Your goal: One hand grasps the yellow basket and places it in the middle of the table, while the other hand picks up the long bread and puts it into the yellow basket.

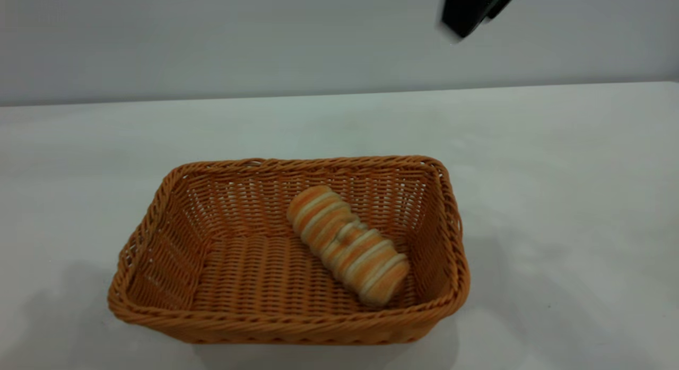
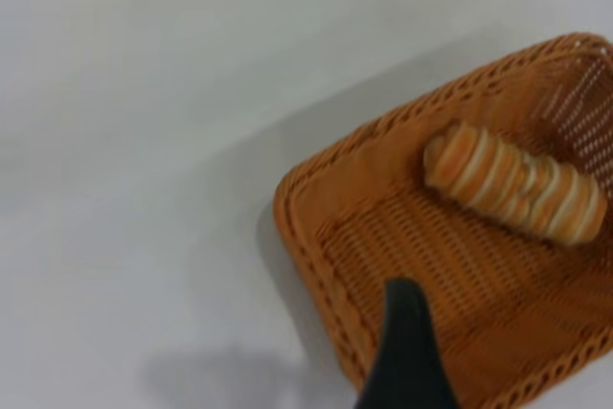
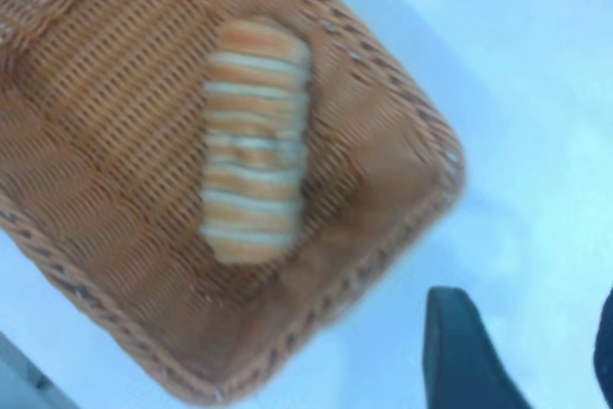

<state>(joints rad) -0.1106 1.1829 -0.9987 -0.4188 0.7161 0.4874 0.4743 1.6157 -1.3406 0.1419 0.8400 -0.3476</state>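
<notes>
the orange-tan woven basket [image 1: 159, 237] sits upright mid-counter [image 1: 557, 173]; the striped bread [image 1: 347, 244] lies diagonally inside, its lower end near the basket's front right corner.

A bare test bench in a lab or robot workspace rather than a home: a wide plain white table [image 1: 557, 163] meets a blank grey-white wall [image 1: 212, 41] at its far edge, with no furnishings or household clutter.
</notes>
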